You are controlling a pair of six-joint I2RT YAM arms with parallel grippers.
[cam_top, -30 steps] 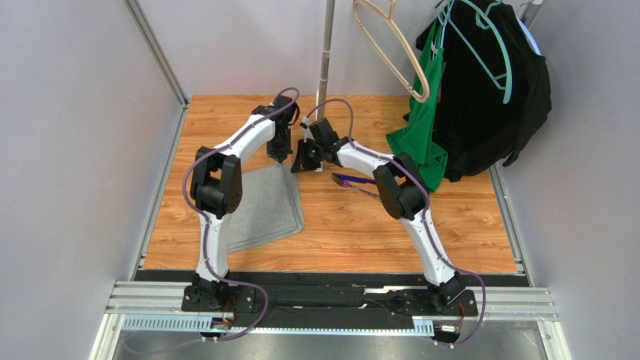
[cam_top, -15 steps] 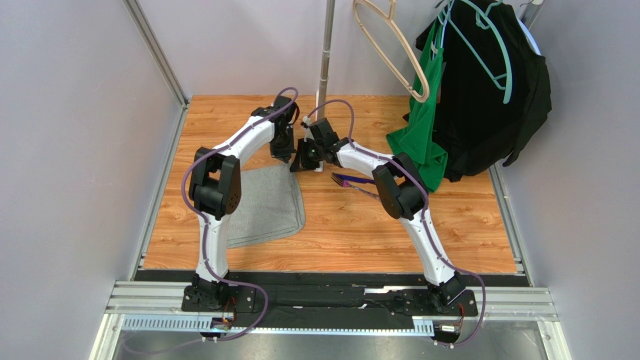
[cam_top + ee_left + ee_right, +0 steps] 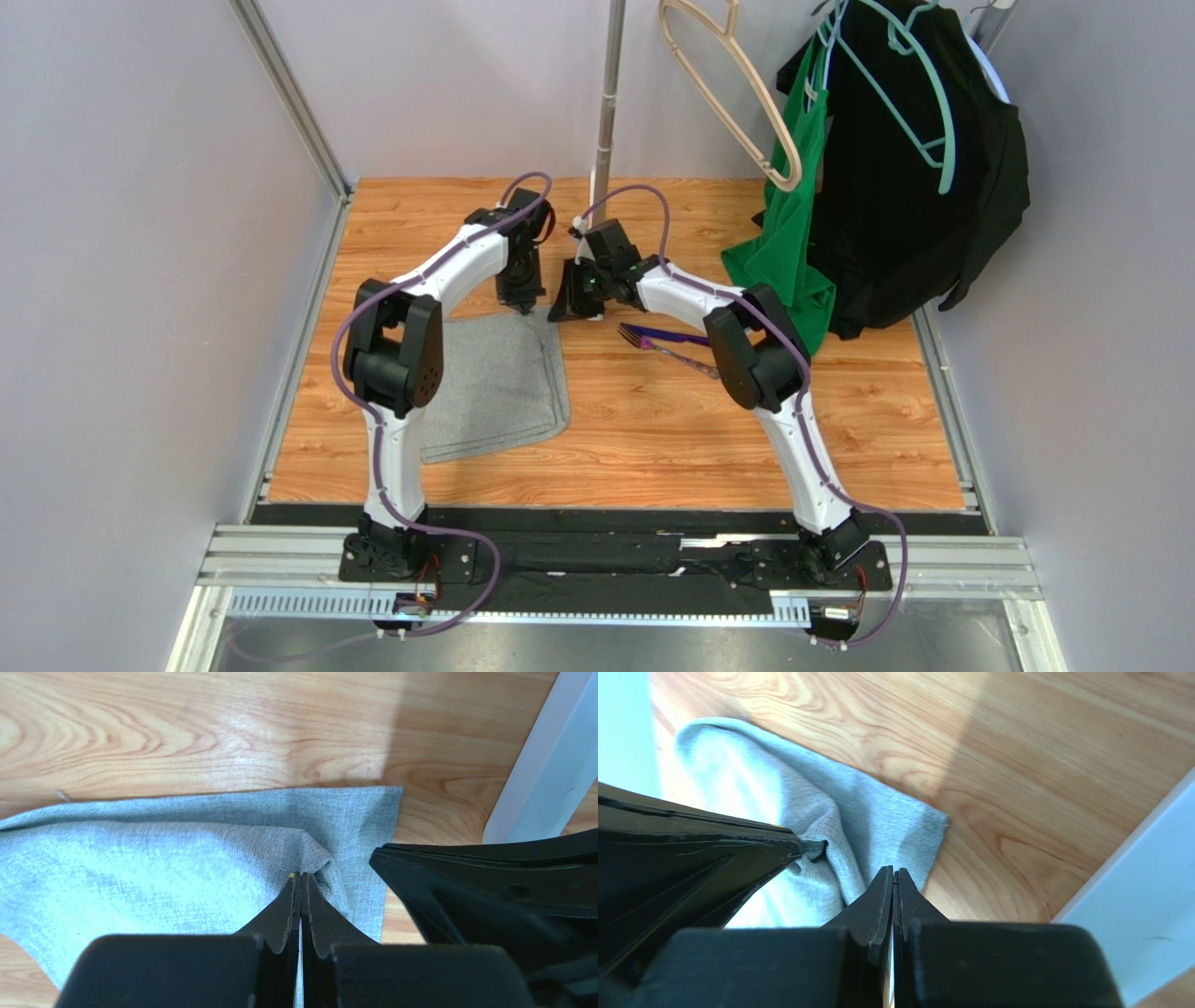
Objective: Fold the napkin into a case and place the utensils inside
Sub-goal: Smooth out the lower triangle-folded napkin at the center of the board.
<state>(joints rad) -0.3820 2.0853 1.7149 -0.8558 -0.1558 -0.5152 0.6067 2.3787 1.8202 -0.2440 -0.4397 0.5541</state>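
The heather-grey napkin (image 3: pixel 491 378) lies flat on the left half of the wooden table, and its far right corner (image 3: pixel 365 812) shows in the left wrist view. My left gripper (image 3: pixel 302 876) is shut on a small bunched fold of the napkin just inside that corner. My right gripper (image 3: pixel 894 871) is shut, with its tips at the napkin's right edge (image 3: pixel 913 833) close beside the left one. Whether cloth is pinched in it I cannot tell. The utensils (image 3: pixel 659 338), one dark purple piece and a silvery fork, lie on the bare wood right of the grippers, partly behind the right arm.
A metal pole (image 3: pixel 608 98) stands at the back just behind the grippers. A wooden hanger (image 3: pixel 744 98), a green garment (image 3: pixel 786 252) and a black garment (image 3: pixel 912 182) hang over the table's far right. Grey walls enclose the left and right sides.
Both arms have shifted slightly, the left elbow to the left and the right forearm a little to the right. Both grippers stay shut at the napkin's far right corner.
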